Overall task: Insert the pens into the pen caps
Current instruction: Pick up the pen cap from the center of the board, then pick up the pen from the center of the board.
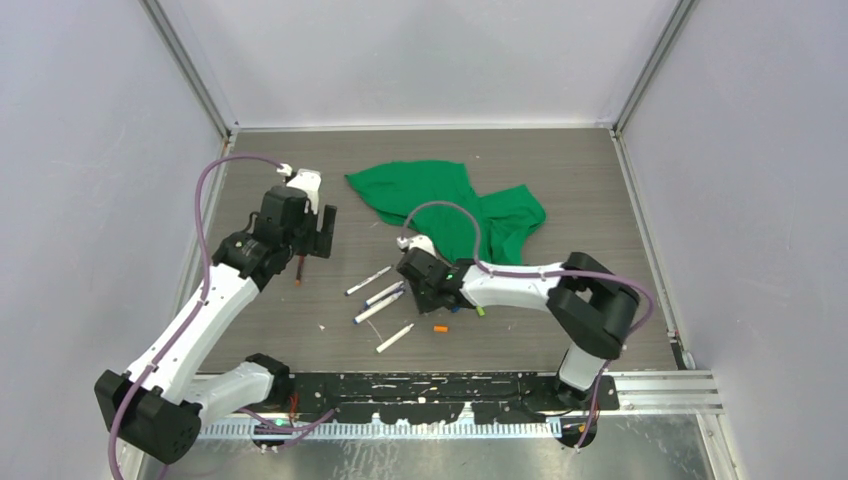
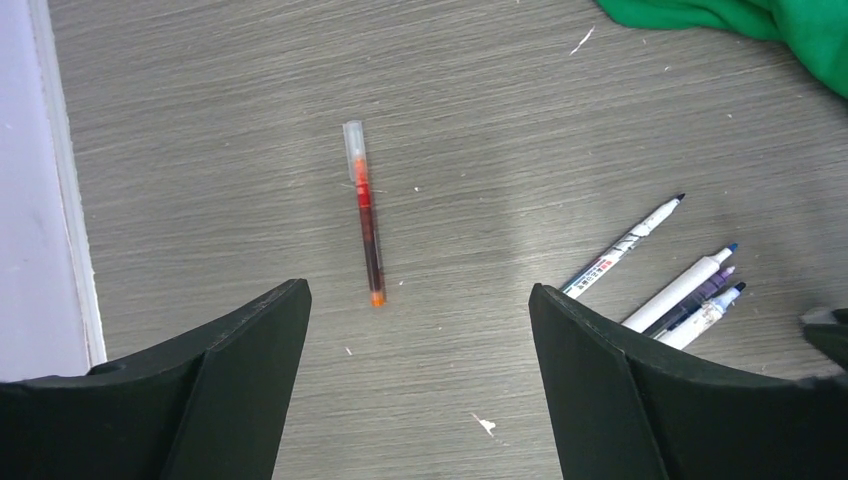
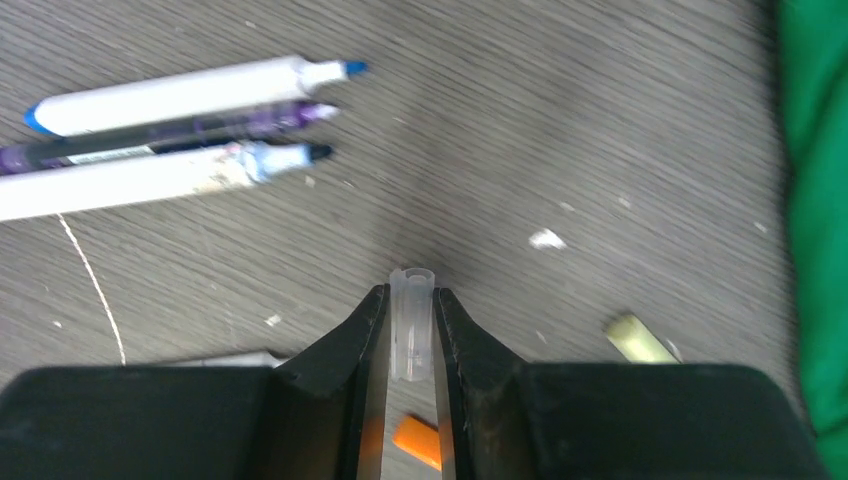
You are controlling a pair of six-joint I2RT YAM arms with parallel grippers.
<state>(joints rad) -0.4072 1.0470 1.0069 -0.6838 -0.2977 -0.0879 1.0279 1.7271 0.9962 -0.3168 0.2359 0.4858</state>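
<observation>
Clear cap [image 3: 411,340] clamped in our right hand [image 3: 410,296].
Our left hand [image 2: 418,290] hangs spread wide over the capped red pen [image 2: 368,235].

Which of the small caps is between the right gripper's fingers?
The clear cap, pinched in the right gripper; the orange cap and the yellowish cap lie loose on the table.

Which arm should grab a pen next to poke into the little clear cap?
Left. The left gripper is open and holds nothing, while the right gripper is pinching the clear cap. The uncapped pens lie between the two arms, likely within its reach.
</observation>
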